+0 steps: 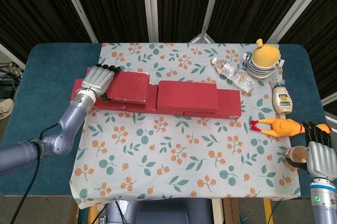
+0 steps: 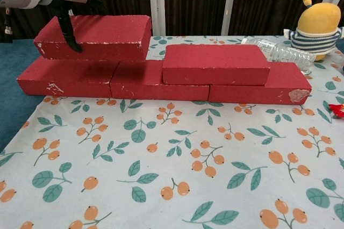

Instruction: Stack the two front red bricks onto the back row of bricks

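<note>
Red brick [image 2: 94, 37], clasped by the left hand [image 1: 97, 80], is hovering just above the back row [image 2: 161, 81], beneath the hand's fingers. Releasing it tilted or off-centre is risking a slide off the row. The right hand [image 1: 319, 159], far away, is gripping nothing.

We cannot tell whether the brick [image 2: 97, 36] under our left hand [image 1: 98, 80] rests on the back row [image 2: 161, 81] or hangs just above it; a shadow fills the gap. The hand covers that brick's left end from above, and the chest view cuts the hand off at the top left corner. Our right hand [image 1: 318, 155] is missing from the chest view; from above, the brown thing [image 1: 295, 155] touching it is too small and too covered to name.
</note>
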